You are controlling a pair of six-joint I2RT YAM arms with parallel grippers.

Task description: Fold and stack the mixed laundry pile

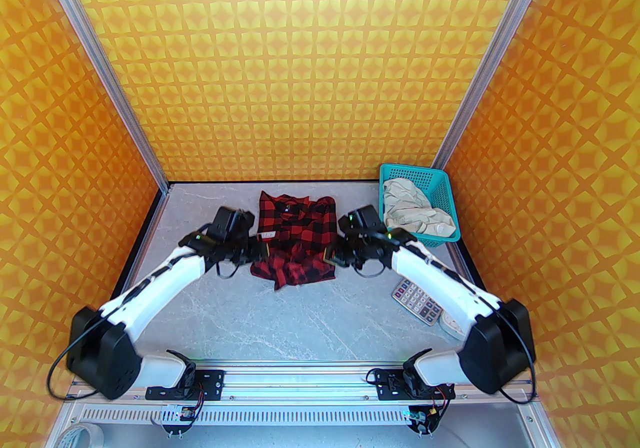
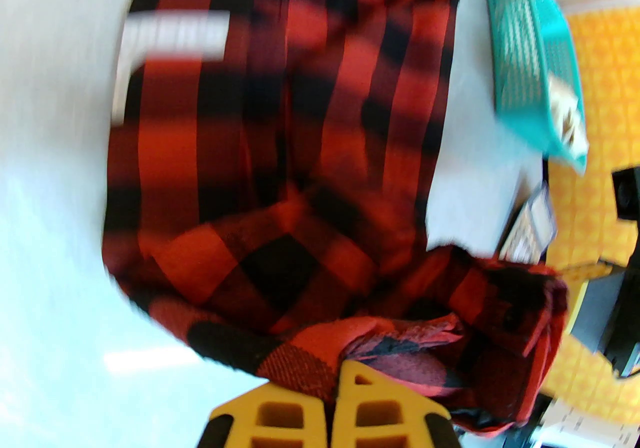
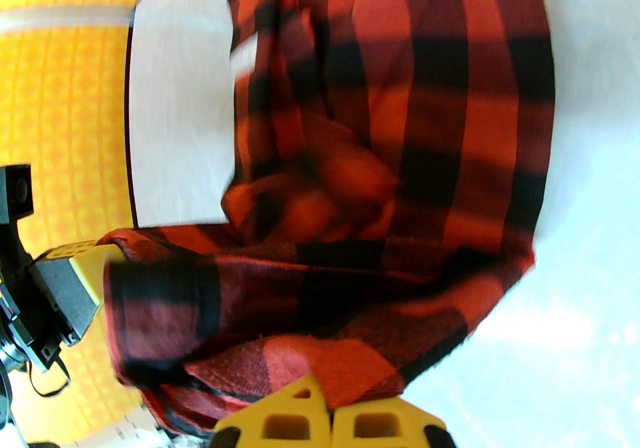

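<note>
The red-and-black check shirt (image 1: 295,241) lies spread on the grey table, collar toward the back wall. My left gripper (image 1: 262,251) is shut on its left edge and my right gripper (image 1: 330,256) on its right edge. In the left wrist view the yellow fingertips (image 2: 334,401) pinch a bunched fold of the shirt (image 2: 280,135). In the right wrist view the fingertips (image 3: 330,411) clamp a raised fold of the shirt (image 3: 425,135). The cream garment (image 1: 415,208) sits crumpled inside the teal basket (image 1: 445,195).
A grey calculator (image 1: 417,303) lies on the table under my right arm, with a small white object (image 1: 452,326) beside it. The basket (image 2: 530,60) stands at the back right corner. Orange patterned walls close in three sides.
</note>
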